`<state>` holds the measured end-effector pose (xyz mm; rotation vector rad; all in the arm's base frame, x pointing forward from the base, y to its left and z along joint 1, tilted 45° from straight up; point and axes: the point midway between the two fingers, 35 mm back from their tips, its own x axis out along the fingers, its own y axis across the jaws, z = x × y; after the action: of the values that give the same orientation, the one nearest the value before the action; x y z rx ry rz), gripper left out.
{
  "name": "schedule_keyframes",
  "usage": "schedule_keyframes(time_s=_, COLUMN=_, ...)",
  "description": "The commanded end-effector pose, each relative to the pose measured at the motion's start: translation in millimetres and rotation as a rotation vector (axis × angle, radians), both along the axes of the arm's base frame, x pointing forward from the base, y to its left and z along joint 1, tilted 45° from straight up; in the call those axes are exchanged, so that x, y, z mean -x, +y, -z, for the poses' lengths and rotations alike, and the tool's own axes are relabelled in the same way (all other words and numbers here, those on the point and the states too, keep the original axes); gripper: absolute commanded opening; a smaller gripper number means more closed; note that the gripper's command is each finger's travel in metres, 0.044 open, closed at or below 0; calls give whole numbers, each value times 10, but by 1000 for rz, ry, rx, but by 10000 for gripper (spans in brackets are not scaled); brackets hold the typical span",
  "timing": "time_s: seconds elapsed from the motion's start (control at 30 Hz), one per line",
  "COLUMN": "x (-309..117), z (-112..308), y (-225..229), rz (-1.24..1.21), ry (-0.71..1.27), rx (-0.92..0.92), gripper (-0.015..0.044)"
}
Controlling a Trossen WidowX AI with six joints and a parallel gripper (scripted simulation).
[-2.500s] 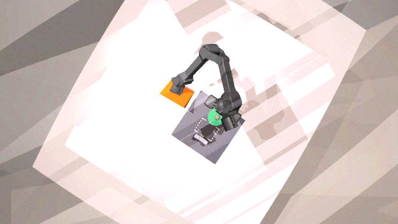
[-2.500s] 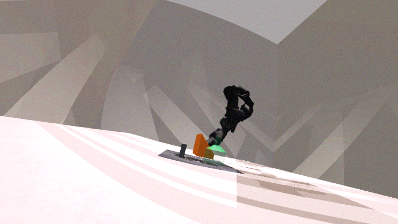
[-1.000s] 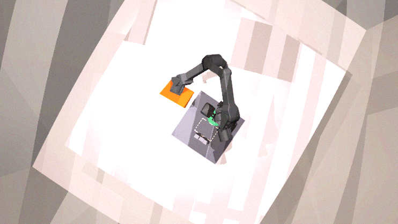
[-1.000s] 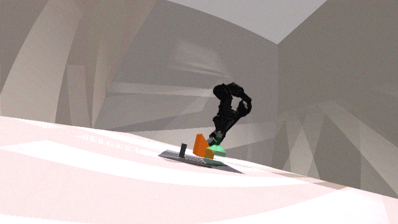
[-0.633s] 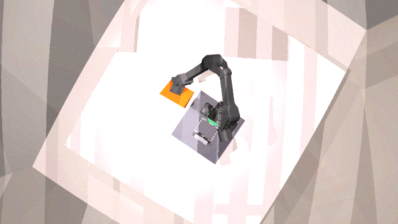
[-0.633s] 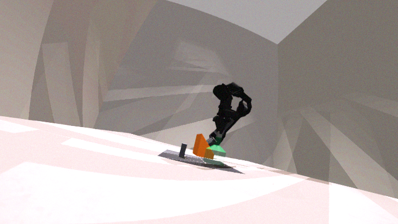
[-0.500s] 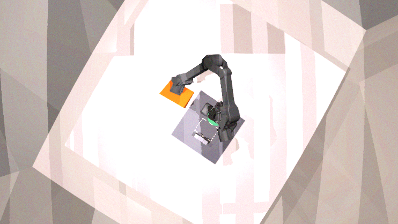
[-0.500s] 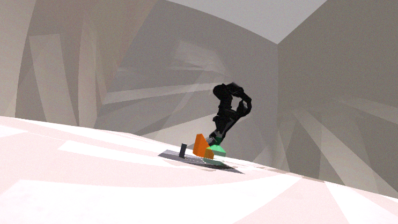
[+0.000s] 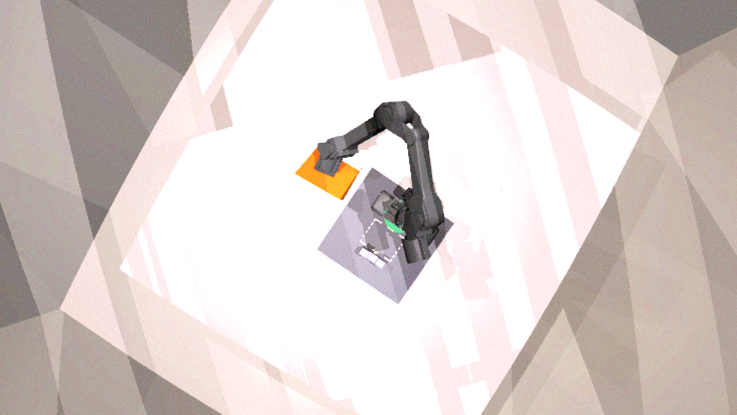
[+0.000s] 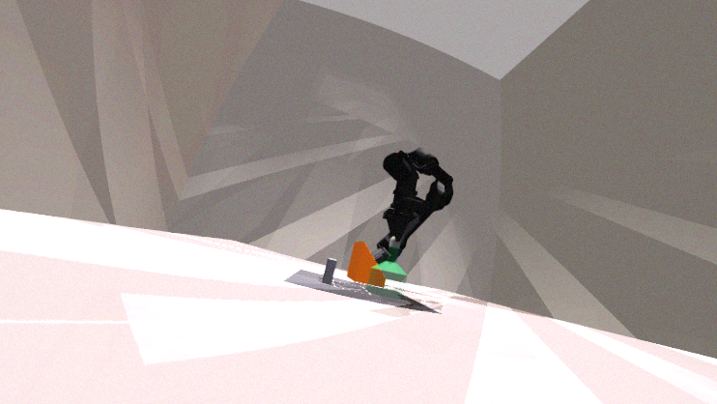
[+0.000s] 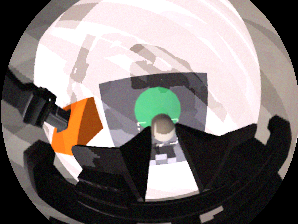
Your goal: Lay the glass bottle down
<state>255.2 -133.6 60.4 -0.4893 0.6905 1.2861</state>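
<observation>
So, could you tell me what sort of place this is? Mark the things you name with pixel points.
Probably a robot test cell: an arm [image 9: 420, 165] [image 10: 401, 220] with its jaws on a green bottle [image 9: 394, 225] [image 10: 392, 269] [image 11: 157, 104], and a grey mat [image 9: 351, 231] [image 10: 303, 278] [image 11: 117, 120] marked with a dashed outline.
</observation>
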Motion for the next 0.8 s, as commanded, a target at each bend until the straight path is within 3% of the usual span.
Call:
schedule_keyframes(time_s=0.0, x=18, z=33, y=-64, rz=0, ry=0, rx=3, gripper=117)
schedule_keyframes(time_s=0.77, x=50, z=123, y=-195, rz=3, ry=-4, rx=-42, gripper=117)
